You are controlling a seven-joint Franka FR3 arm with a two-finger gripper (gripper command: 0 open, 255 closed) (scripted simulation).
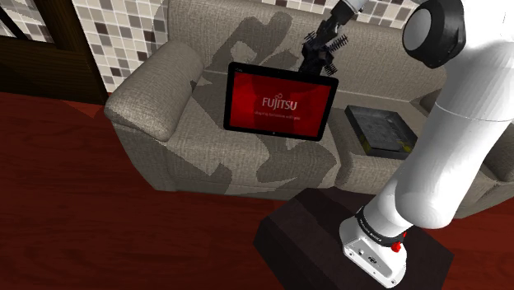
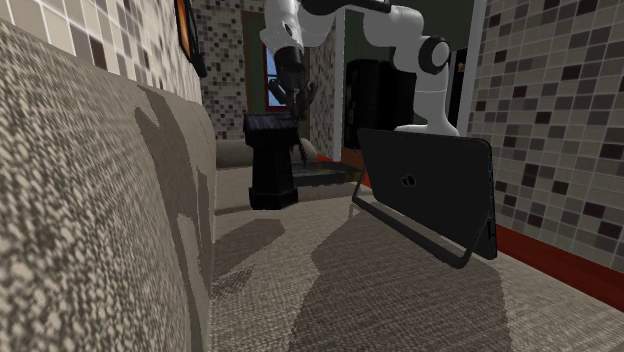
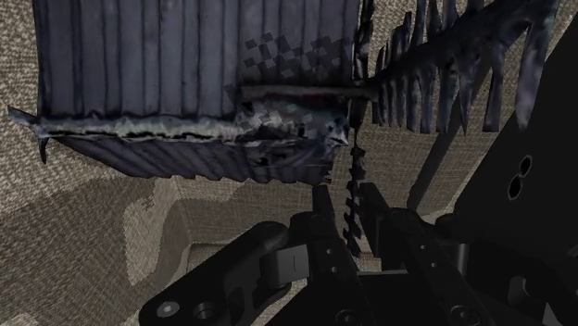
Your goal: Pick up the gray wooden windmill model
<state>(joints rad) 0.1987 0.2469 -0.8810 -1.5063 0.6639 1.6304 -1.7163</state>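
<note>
The windmill model (image 1: 317, 62) is dark grey, with a ribbed roof (image 3: 194, 74) and serrated blades. It stands on the sofa seat behind a tablet; in the second exterior view the windmill (image 2: 272, 165) rests on the cushion near the backrest. My gripper (image 1: 329, 31) comes down on it from above. In the wrist view the gripper (image 3: 350, 199) has its fingers (image 3: 320, 218) drawn close on a thin blade (image 3: 355, 171) that runs between them. The tablet hides the model's base in the shoulder view.
A black tablet (image 1: 280, 103) with a red FUJITSU screen stands propped on the grey sofa (image 1: 165, 91), right in front of the windmill; its back (image 2: 430, 185) faces the second exterior view. A dark flat box (image 1: 379, 128) lies further along the seat. Mosaic-tiled wall behind.
</note>
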